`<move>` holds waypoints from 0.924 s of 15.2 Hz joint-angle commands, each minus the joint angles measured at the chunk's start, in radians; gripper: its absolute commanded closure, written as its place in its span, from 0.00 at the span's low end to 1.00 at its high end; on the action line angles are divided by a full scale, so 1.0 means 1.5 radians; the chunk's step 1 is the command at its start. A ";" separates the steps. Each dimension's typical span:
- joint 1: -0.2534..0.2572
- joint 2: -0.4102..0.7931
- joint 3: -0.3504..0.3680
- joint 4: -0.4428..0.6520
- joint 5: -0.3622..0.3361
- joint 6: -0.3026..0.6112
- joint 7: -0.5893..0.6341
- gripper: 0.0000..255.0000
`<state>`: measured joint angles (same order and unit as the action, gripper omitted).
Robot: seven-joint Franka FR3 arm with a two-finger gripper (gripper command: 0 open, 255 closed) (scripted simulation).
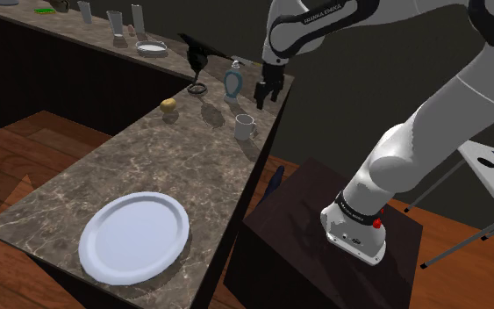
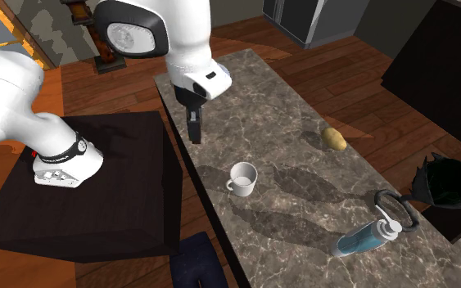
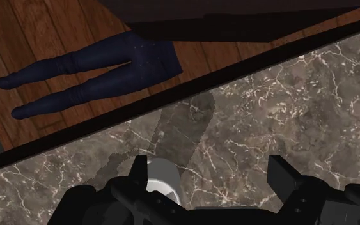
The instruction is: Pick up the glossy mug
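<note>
White arm [image 1: 429, 123]: reaches over counter [image 1: 175, 158] edge, wrist down
tool [image 1: 261, 98]: jaws spread, empty
mug [image 1: 245, 126]: white, on counter, below tool beside one jaw

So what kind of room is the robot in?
Most likely a kitchen. A long marbled stone counter holds a white plate, a white mug and a potato. A second counter behind it carries glasses. The floor is wooden boards.

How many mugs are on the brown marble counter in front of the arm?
1. The white glossy mug stands upright near the edge of the brown marble counter that faces the dark box stand; none seems hidden.
</note>
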<state>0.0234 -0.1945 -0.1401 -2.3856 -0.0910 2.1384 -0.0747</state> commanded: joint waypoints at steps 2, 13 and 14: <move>0.001 0.082 -0.004 0.029 0.008 0.055 -0.008 0.00; -0.013 0.372 -0.001 0.202 0.048 0.176 -0.042 0.00; -0.015 0.397 0.001 0.221 0.051 0.182 -0.044 0.00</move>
<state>0.0025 0.3598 -0.1418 -2.0830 -0.0193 2.3994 -0.1406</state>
